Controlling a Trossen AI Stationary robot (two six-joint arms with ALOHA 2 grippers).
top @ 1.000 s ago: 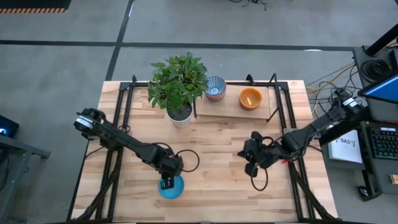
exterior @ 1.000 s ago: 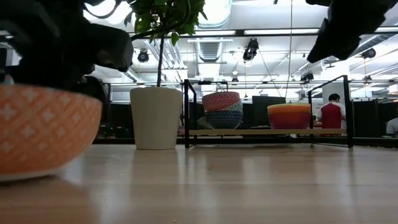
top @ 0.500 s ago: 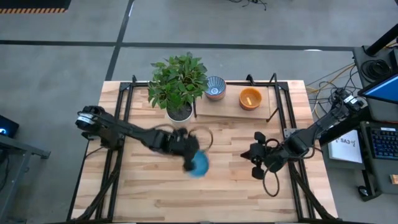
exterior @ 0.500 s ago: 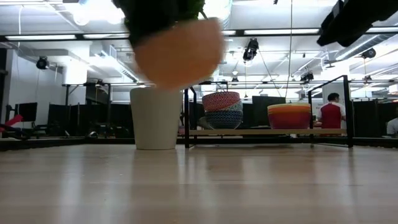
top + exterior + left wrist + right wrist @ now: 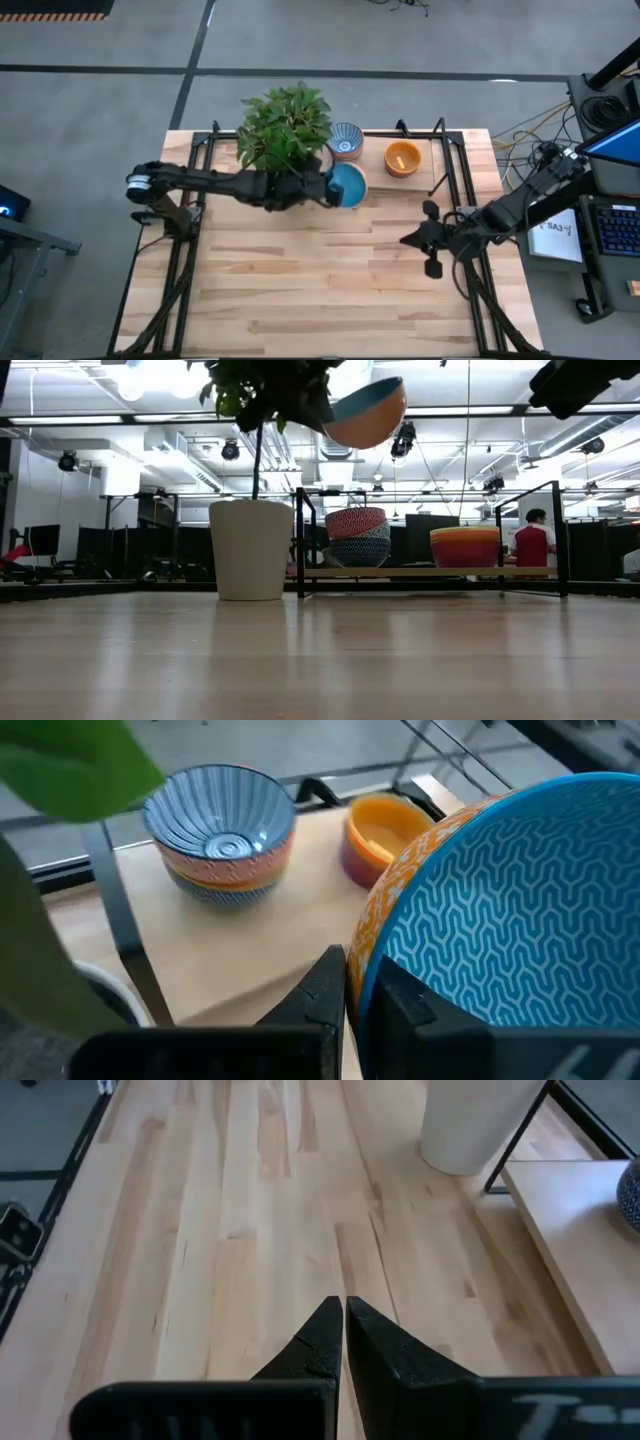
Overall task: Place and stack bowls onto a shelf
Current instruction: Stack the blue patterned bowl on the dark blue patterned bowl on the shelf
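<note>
Here your left gripper pinches the rim of an orange, blue-lined bowl, carried high beside the plant, near the shelf. Two stacks already sit there: patterned bowls and plain bowls. Your right gripper waits closed and empty over the table.

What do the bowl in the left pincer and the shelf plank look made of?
Bowl: likely glazed ceramic, going by its glossy blue patterned inside and orange outside. Shelf: pale wood, matte, faint grain; solid or veneer unclear.
</note>
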